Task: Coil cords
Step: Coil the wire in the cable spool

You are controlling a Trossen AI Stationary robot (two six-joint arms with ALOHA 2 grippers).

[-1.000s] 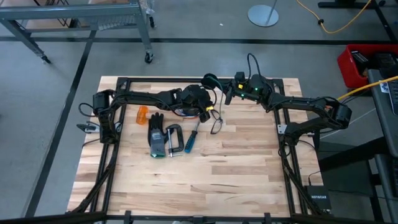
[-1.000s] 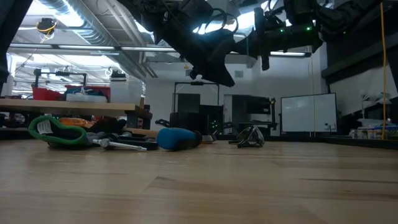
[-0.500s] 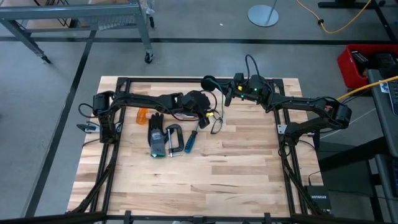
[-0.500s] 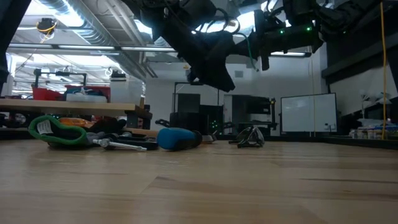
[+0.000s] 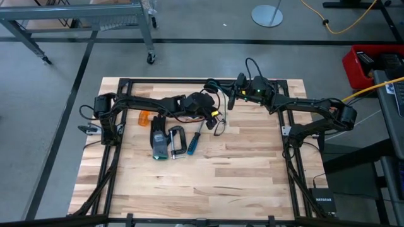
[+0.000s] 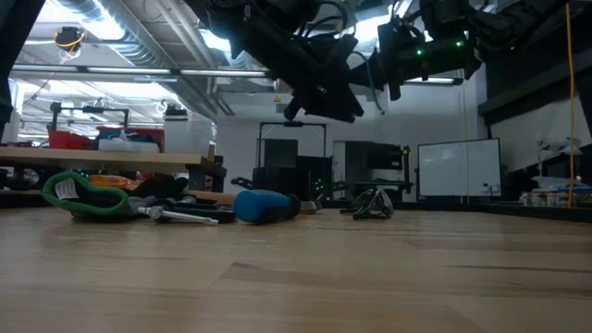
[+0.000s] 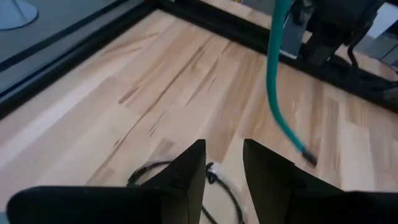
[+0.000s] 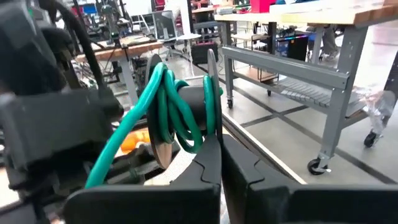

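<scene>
Right pincer (image 8: 219,158) was closed on the rim of a black spool, the green cord (image 8: 171,109) already looped round it, up above the desk (image 5: 240,176). Left pincer (image 7: 222,163) hung open near its loose tail. I think the tail needed grabbing next, then winding on

The table (image 5: 240,170) was pale wood, smooth and a bit shiny. The teal cord (image 8: 171,109) looked like smooth rubbery plastic. The clamp (image 5: 176,140) was grey metal.

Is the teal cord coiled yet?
Partly: loops of teal cord sit on a black spool held in the shut right hand, one end hanging loose.
</scene>
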